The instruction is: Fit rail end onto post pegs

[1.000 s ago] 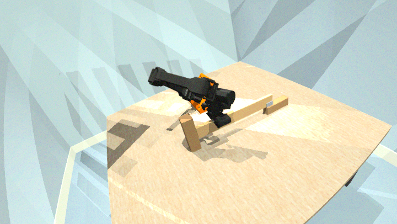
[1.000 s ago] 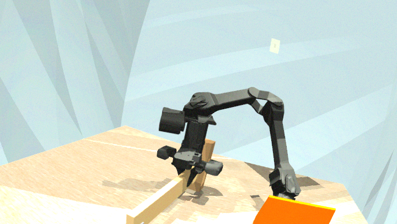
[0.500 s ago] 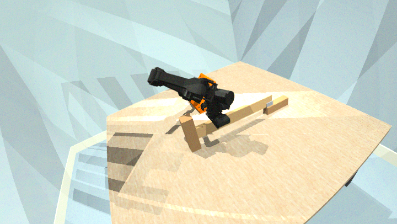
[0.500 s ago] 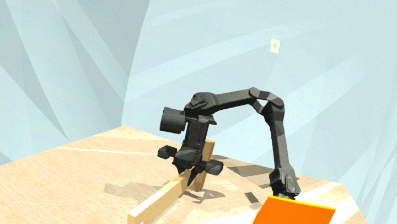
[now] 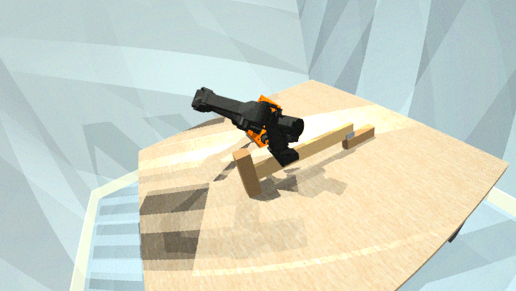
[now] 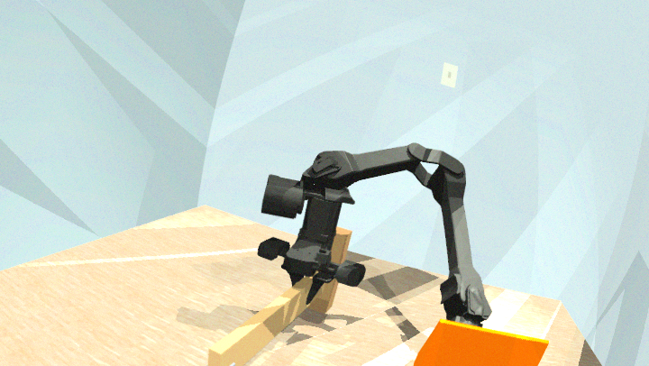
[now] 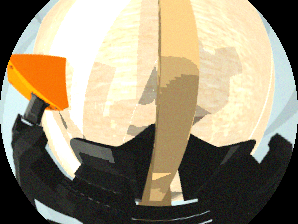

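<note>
The long wooden rail (image 5: 321, 142) (image 6: 259, 326) (image 7: 177, 100) is held up off the table, its shadow apart below it. My gripper (image 5: 285, 157) (image 6: 303, 287) (image 7: 162, 127) is shut on the rail near its post end, one finger on each side. The wooden post (image 5: 248, 177) (image 6: 342, 247) stands at that end. In the top view the rail's end meets the post's edge with no gap that I can see; the pegs and holes are hidden. The far end lies at the grey bracket (image 5: 350, 135) on the footboard block (image 5: 362, 137) and looks seated. The rail looks about level.
The table (image 5: 361, 216) (image 6: 136, 295) carries broad shadows and bright patches. An orange plate (image 6: 481, 345) (image 7: 40, 77) is at the arm's base, to the side of the rail. The arm reaches over from there to the rail.
</note>
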Tool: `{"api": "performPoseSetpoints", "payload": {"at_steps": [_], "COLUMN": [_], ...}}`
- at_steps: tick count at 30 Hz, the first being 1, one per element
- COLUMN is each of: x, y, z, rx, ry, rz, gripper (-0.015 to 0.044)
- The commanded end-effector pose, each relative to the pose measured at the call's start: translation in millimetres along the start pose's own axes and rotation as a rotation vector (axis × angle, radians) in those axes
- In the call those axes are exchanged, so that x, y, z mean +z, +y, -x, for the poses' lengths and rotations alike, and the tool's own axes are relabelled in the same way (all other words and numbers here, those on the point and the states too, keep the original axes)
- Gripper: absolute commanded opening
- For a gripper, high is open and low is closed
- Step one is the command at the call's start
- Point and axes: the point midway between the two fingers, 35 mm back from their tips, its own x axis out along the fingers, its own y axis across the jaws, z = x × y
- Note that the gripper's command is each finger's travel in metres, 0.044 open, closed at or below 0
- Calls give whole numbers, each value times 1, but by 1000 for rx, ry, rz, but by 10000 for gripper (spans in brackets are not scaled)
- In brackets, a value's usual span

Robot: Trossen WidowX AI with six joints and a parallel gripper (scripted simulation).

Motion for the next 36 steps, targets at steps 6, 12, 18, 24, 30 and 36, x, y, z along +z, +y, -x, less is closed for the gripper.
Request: {"api": "performPoseSetpoints", "payload": {"at_steps": [6,12,18,24,30,36], "x": [0,0,0,31,31,31], "y": [0,0,0,0,0,0], "z": [0,0,0,30,30,30], "rx": [0,0,0,-5,-5,-5], "ry": [1,1,1,4,4,4], "rz": [0,0,0,2,2,2], "gripper": [289,440,440,440,440,440]}}
